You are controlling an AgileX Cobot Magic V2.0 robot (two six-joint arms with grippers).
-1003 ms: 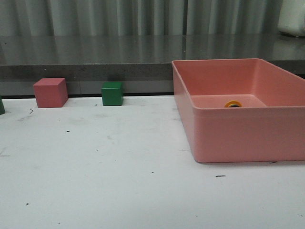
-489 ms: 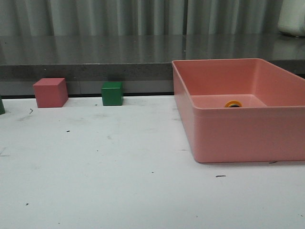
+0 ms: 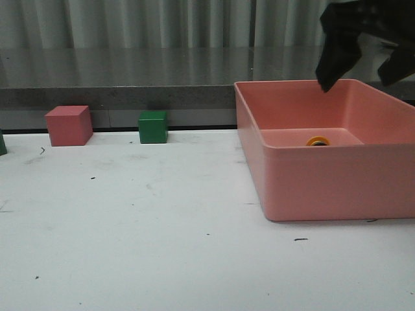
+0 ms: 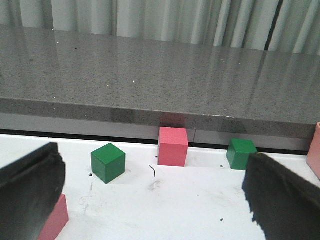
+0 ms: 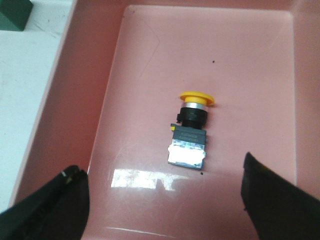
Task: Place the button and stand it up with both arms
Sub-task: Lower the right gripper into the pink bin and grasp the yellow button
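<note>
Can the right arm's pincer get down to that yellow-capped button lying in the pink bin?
Probably yes. The right pincer hangs open above the pink bin, and the button lies on its side on the bare bin floor, apart from the walls, with nothing over it. The bin has no lid.

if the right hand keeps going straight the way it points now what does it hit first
Probably the yellow-capped push-button lying on its side on the floor of the pink plastic bin. The open right hand points down at it with nothing between, though depth is unclear.

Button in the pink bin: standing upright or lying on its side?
Lying on its side: the button rests lengthwise on the bin floor, yellow cap pointing sideways.
</note>
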